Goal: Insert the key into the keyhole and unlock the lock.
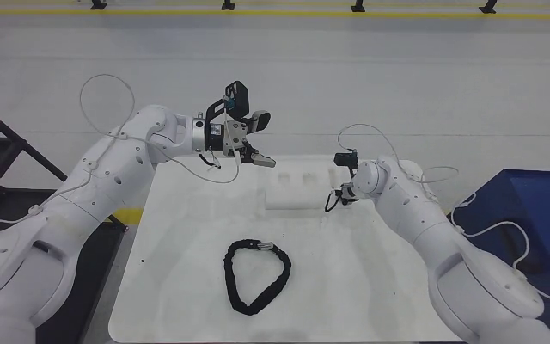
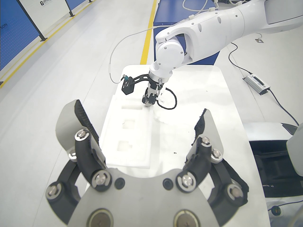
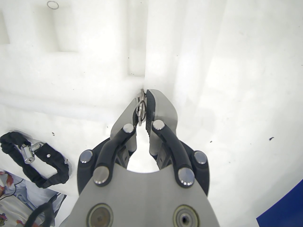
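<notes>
Black chain lock [image 1: 256, 275] lies in front of the foam tray [image 1: 292, 203]; at the tray's right end the right gripper [image 3: 144, 94] pinches the key [image 3: 140, 112], apparently to lift it out; above its far left corner the left gripper [image 2: 140, 109] hangs wide open, free to steady the lock.

chain lock [image 1: 256, 275] lies on the table [image 1: 172, 292], near centre. foam tray [image 1: 292, 199] sits behind it, far centre. my right gripper [image 3: 143, 95] is at the tray's right end, key [image 3: 141, 111] pinched in it. my left gripper [image 1: 262, 159] is at the table's far edge, left of the tray.
</notes>
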